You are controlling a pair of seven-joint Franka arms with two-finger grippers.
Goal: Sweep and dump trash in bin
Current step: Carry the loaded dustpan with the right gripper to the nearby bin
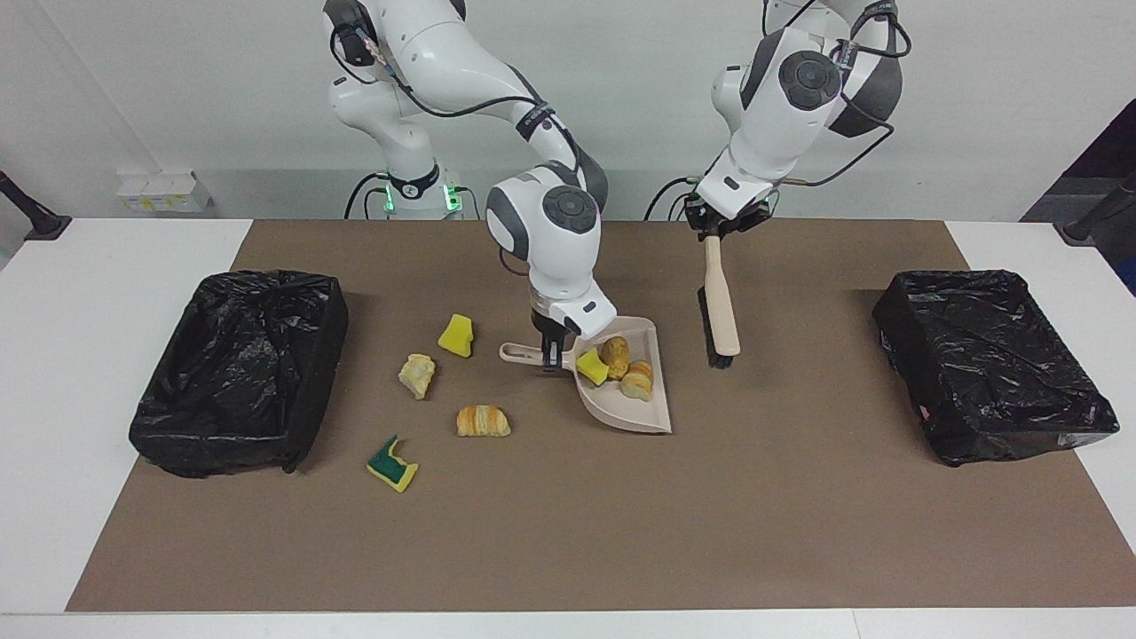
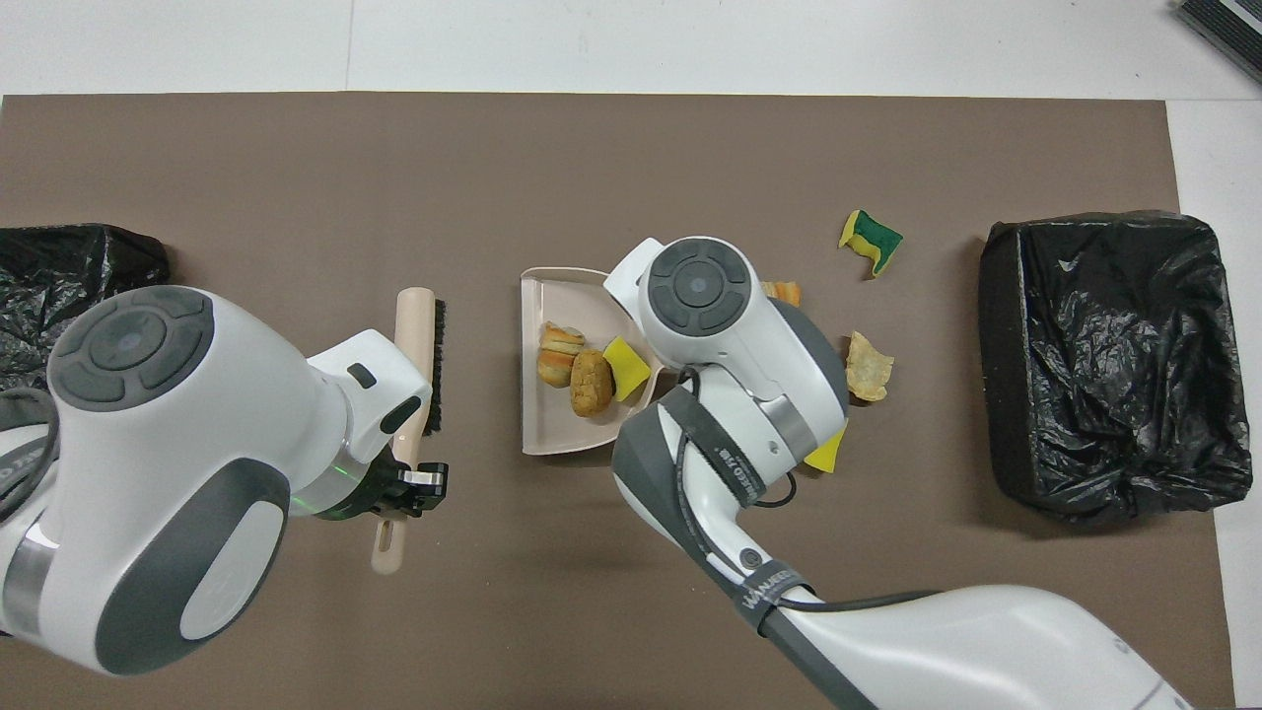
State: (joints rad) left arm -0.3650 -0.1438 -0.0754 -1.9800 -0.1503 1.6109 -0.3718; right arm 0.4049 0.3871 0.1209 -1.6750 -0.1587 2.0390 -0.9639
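My right gripper (image 1: 552, 358) is shut on the handle of the beige dustpan (image 1: 641, 414), which sits mid-table with its open lip toward the left arm's end. In the pan lie a yellow sponge bit (image 1: 591, 366), a brown bread piece (image 1: 614, 355) and a croissant (image 1: 637, 381). On the mat toward the right arm's end lie a yellow sponge bit (image 1: 456, 335), a pale bread chunk (image 1: 417, 374), a croissant (image 1: 483, 421) and a green-and-yellow sponge piece (image 1: 392, 463). My left gripper (image 1: 712, 232) is shut on the brush (image 1: 721, 306) and holds it beside the pan's lip.
Two bins lined with black bags stand on the brown mat, one at the right arm's end (image 1: 235, 368) and one at the left arm's end (image 1: 990, 364). In the overhead view the right arm hides the pan's handle and part of the loose croissant (image 2: 784, 292).
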